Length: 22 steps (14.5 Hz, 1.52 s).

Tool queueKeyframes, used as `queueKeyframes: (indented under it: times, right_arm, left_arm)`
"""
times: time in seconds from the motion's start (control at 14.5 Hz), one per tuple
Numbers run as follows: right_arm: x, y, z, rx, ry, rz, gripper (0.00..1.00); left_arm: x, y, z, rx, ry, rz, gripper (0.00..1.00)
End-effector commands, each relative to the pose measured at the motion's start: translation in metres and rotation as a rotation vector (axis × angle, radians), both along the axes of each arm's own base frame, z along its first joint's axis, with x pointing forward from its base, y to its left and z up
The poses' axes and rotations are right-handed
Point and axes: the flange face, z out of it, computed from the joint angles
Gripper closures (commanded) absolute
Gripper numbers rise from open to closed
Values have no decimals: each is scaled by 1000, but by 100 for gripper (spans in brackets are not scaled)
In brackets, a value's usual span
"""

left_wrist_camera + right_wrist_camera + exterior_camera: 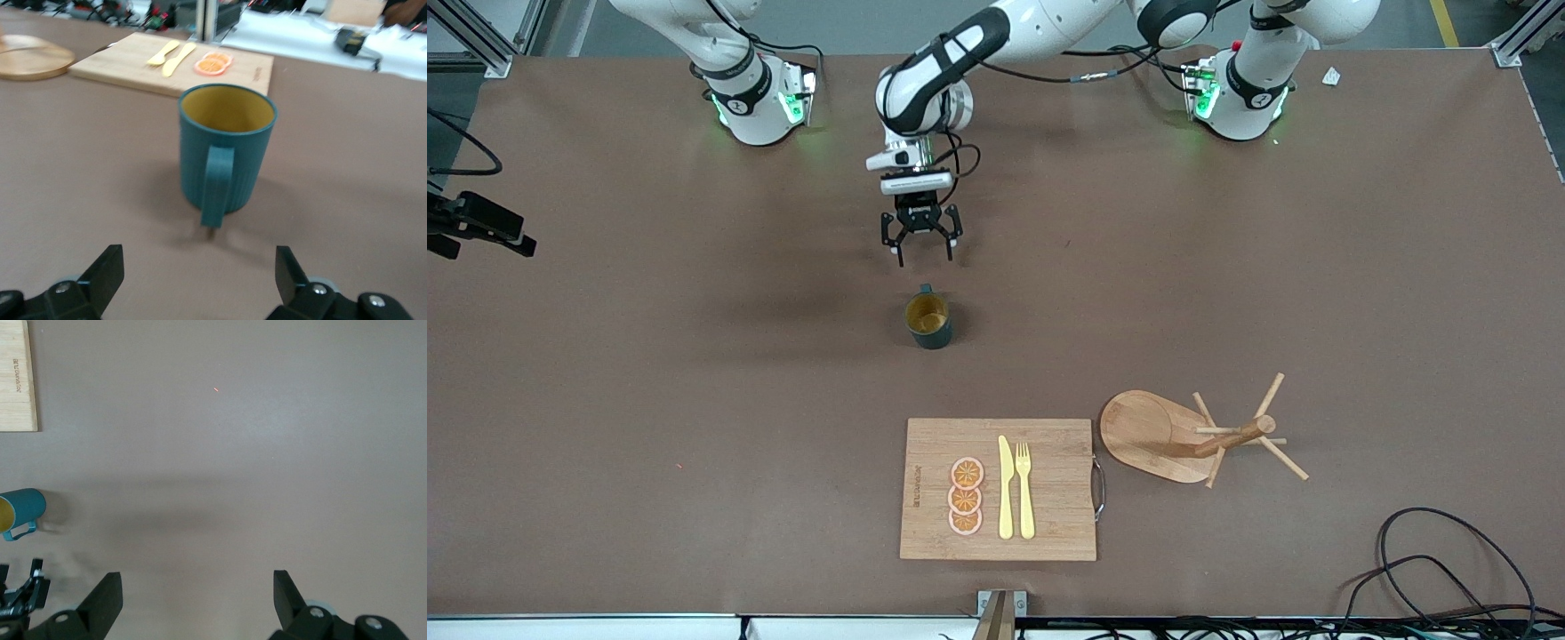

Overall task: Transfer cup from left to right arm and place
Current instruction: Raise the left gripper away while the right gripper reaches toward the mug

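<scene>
The cup (927,320) is a dark teal ribbed mug with an orange-brown inside. It stands upright on the brown table near the middle. In the left wrist view the cup (225,150) shows its handle turned toward my left gripper (199,280). My left gripper (921,247) is open and empty, low over the bare table on the cup's handle side, a short gap from it. My right gripper (198,600) is open and empty, high over bare table toward the right arm's end; it is at the left edge of the front view. The cup (20,510) shows at the edge of the right wrist view.
A wooden cutting board (1058,524) with a yellow knife, a fork and orange slices lies nearer the front camera than the cup. A wooden mug tree (1200,436) lies beside it toward the left arm's end. Cables lie at the table's front corner.
</scene>
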Motion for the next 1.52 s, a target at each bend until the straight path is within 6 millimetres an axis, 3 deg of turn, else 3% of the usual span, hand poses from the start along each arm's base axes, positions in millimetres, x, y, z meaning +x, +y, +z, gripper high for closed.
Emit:
queueKeyframes:
  times: [0.0, 0.14, 0.34, 0.41, 0.55, 0.69, 0.76, 0.97, 1.1, 1.31, 1.45]
  right_arm:
    - [-6, -1, 5, -5, -2, 10, 0]
    - [-6, 0, 5, -5, -2, 10, 0]
    - [-5, 0, 5, -5, -2, 11, 0]
    - [-5, 0, 4, -5, 0, 10, 0]
    - [-5, 3, 4, -5, 2, 8, 0]
    - [-5, 5, 3, -4, 6, 7, 0]
    - [-6, 6, 1, -3, 14, 7, 0]
    - [-6, 16, 1, -4, 15, 7, 0]
    - [-5, 43, -3, -3, 28, -11, 0]
    - [-3, 83, -6, -6, 28, -15, 0]
    - [0, 113, -22, -8, 23, -30, 0]
  left_arm:
    - [0, -4, 59, 7, 77, 37, 0]
    - [10, -4, 112, -2, 147, 52, 0]
    - [105, 40, 222, -8, 279, 106, 1]
    - [133, 59, 248, 0, 329, 106, 1]
    - [200, 115, 302, -19, 412, 131, 0]
    - [249, 171, 346, -61, 487, 148, 0]
    - [276, 209, 367, -71, 512, 165, 0]
    - [330, 300, 399, 1, 636, 77, 0]
    - [359, 352, 407, 40, 685, 4, 0]
    - [381, 414, 429, 78, 703, -71, 0]
    - [392, 465, 444, 42, 747, -129, 0]
